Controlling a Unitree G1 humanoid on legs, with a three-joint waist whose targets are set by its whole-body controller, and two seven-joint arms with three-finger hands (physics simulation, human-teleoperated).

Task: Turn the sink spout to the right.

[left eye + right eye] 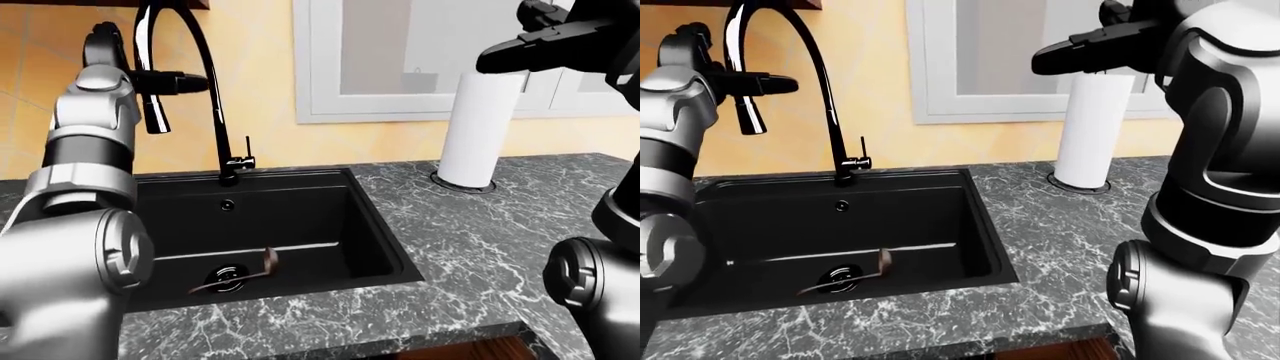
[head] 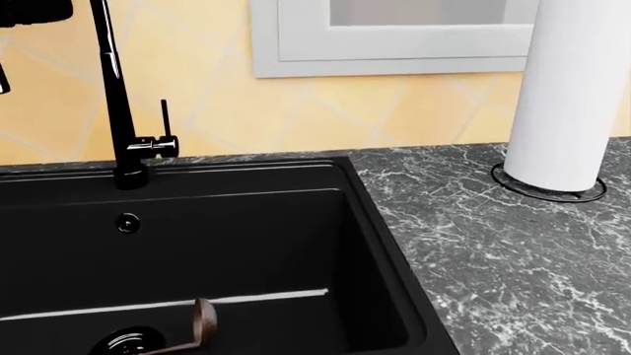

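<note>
Spout (image 1: 190, 45) rises as a tall black arch from the top rim of the black sink (image 1: 380, 251), and its nozzle end hangs down at the left of the arch, over the basin's left part in the left-eye view. Your left robot hand (image 1: 735, 82) is raised beside that hanging end: in the right-eye view 1 dark finger (image 1: 765, 85) reaches across toward the arch, and the nozzle tip shows just below it. You cannot tell from these views whether the fingers actually close round the spout or merely stand beside it. A thin lever handle (image 2: 163, 122) stands upright just right of the spout's base. Your right robot hand (image 1: 545, 41) is held high at the upper right of the left-eye view, level with the top of the white paper-towel roll (image 1: 478, 127) and well apart from the spout; its fingers point left, but whether they are spread or closed is not clear. The roll stands upright on the grey marbled surface (image 1: 480, 232), right of the sink. Down in the basin, a brown curved utensil (image 2: 200, 322) lies beside the round drain (image 2: 123, 342).
</note>
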